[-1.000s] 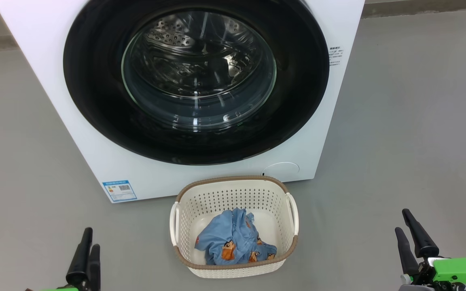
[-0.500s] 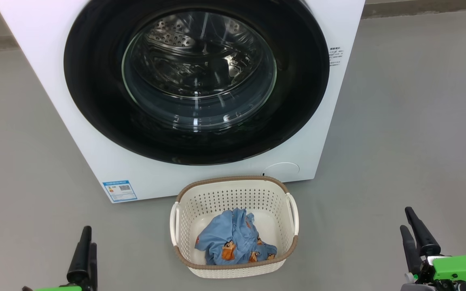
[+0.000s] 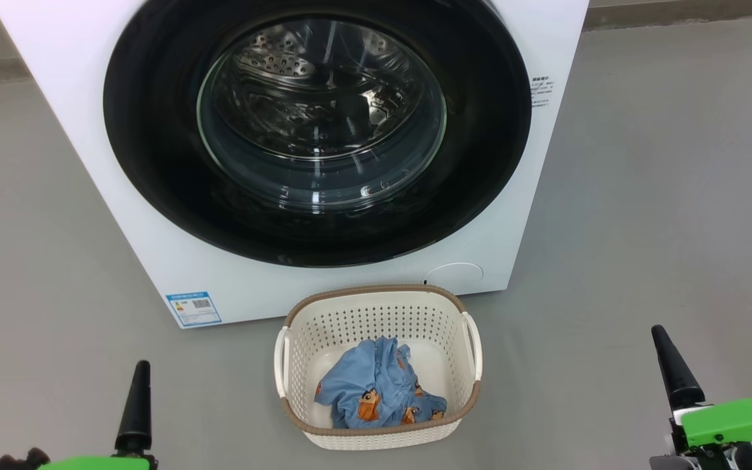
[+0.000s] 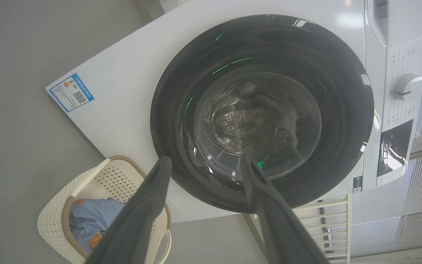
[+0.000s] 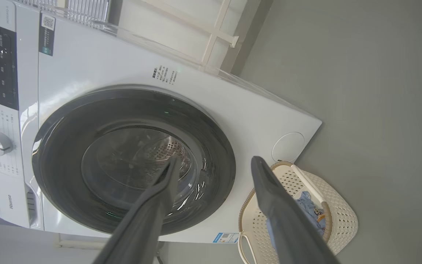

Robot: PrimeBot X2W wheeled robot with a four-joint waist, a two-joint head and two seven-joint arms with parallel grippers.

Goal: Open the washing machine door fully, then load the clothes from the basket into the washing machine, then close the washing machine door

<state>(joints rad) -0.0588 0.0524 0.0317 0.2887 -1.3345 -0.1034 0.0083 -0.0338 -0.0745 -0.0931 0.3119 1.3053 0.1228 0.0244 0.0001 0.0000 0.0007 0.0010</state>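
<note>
The white washing machine (image 3: 76,117) stands in front of me with its round black door (image 3: 154,163) shut flush against it; the steel drum shows through the glass window. On the floor before it sits the cream basket (image 3: 376,289), holding the light blue printed clothes (image 3: 376,391). My left gripper (image 3: 142,372) is at the lower left, well left of the basket. My right gripper (image 3: 662,339) is at the lower right, well right of it. In the wrist views, the left gripper (image 4: 205,158) and the right gripper (image 5: 216,158) both stand open with nothing between their fingers.
Grey floor surrounds the machine and basket. A control panel with a white knob (image 4: 408,86) runs along the machine's top. A white rack (image 4: 328,220) stands behind the machine. A blue label (image 3: 193,308) and a round cover (image 3: 454,274) mark the lower front.
Both wrists have turned, so each gripper's two fingers now line up as one in the head view. The left gripper sits slightly lower. Door, basket and clothes are unchanged.
</note>
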